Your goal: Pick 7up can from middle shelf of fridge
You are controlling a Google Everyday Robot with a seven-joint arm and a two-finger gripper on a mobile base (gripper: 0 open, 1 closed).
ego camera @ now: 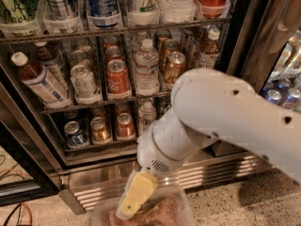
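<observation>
The 7up can [83, 81], silvery-white with a silver top, stands at the front of a lane on the middle shelf [141, 97] of the open fridge [28, 131], left of centre. My gripper [129, 204] hangs low in front of the fridge's steel base grille [94, 189]. It points down and left, well below the can and to its right, and touches nothing on the shelf. The white arm [225, 112] crosses the right half of the view and hides part of the lower racks.
On the middle shelf are a tilted tea bottle [40, 79], a red-orange can [117, 76], a water bottle [146, 67] and a gold-brown can [174, 67]. Tall cans in tubs stand above, short cans [100, 128] below. A clear tub [183, 206] sits under the gripper.
</observation>
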